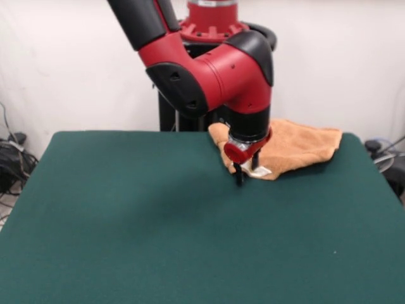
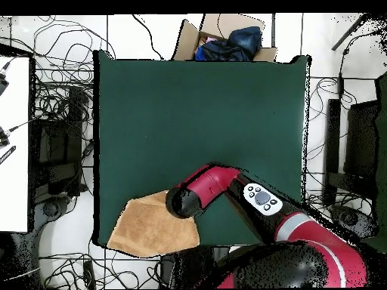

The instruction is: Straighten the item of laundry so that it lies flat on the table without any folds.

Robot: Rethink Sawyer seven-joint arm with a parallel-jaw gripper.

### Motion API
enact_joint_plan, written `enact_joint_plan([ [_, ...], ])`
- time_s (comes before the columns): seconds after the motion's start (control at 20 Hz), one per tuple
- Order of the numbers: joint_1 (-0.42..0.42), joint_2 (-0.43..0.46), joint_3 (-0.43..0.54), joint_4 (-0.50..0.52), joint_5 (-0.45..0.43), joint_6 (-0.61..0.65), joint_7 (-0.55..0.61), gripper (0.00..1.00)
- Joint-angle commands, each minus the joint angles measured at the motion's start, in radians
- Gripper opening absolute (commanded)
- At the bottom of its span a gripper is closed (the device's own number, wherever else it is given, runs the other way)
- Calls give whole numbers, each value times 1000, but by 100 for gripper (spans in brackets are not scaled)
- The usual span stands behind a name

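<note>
The item of laundry (image 1: 297, 144) is an orange-tan towel, bunched and folded at the table's (image 1: 158, 215) far right corner in the front view. A white tag (image 1: 261, 171) shows at its near edge. My gripper (image 1: 247, 171) points down at that near-left corner, open, with one black finger (image 1: 239, 176) on the green felt just off the towel and the other by the tag. In the overhead view the towel (image 2: 150, 226) lies at the table's (image 2: 204, 113) bottom left corner, partly past the edge. The arm's wrist (image 2: 184, 201) hides the gripper there.
A cardboard box (image 2: 227, 38) with dark blue cloth stands beyond the table's top edge in the overhead view. Cables (image 2: 64, 106) cover the floor on both sides. A white surface (image 2: 13, 143) runs along the left.
</note>
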Motion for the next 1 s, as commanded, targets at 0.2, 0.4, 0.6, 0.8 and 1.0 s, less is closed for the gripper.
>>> enact_joint_plan([
  [0.2, 13, 32, -50, -45, 87, 234, -135, 100],
  [0.4, 14, 6, -35, -36, 122, 278, -133, 100],
  [0.6, 6, 9, -30, -32, 114, 267, -127, 100],
  [0.8, -9, 60, -17, -43, 100, 210, -113, 100],
  [1.0, -19, 71, -18, -38, 95, 185, -96, 100],
])
